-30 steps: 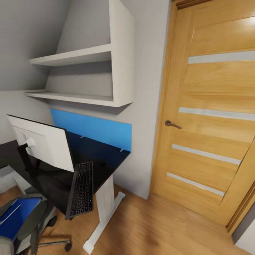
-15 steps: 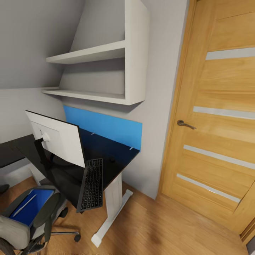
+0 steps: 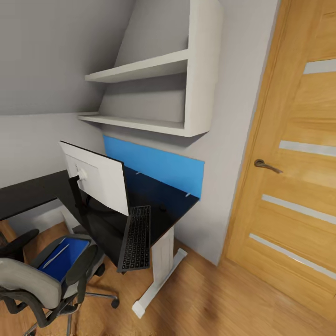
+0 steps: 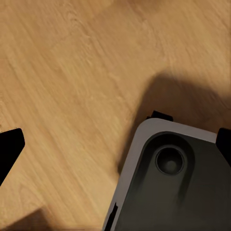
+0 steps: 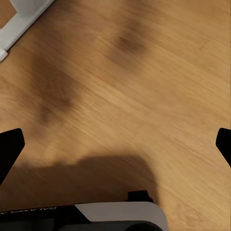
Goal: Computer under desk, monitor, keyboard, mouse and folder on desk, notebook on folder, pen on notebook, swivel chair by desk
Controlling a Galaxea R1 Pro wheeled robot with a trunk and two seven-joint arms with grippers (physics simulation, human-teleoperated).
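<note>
1. Two tools hang low over the wood floor (image 5: 125,72): in each wrist view I see only dark fingertip corners at the far edges of the frame, so I judge the left tool (image 4: 115,139) and the right tool (image 5: 115,144) both spread wide and carrying nothing.
2. Farthest left in the head view, the swivel chair (image 3: 32,280) stands just beside the desk's (image 3: 32,193) inner corner, its seat facing the desk.
3. The folder (image 3: 63,258) lies flat on that seat, its long axis running from the chair's back toward the desk; a thin pale stroke lies across it, possibly the pen, too small to tell.
4. Next comes the monitor (image 3: 100,179), upright on the desk, white back toward me.
5. Right of it, the keyboard (image 3: 136,238) lies with its long axis pointing at me, its near end jutting past the desk edge.
6. A small dark lump near the blue back panel (image 3: 154,165) may be the mouse; I cannot tell.
7. My judgement: the folder sits down-left of me, so the left arm is the nearer one.
</note>
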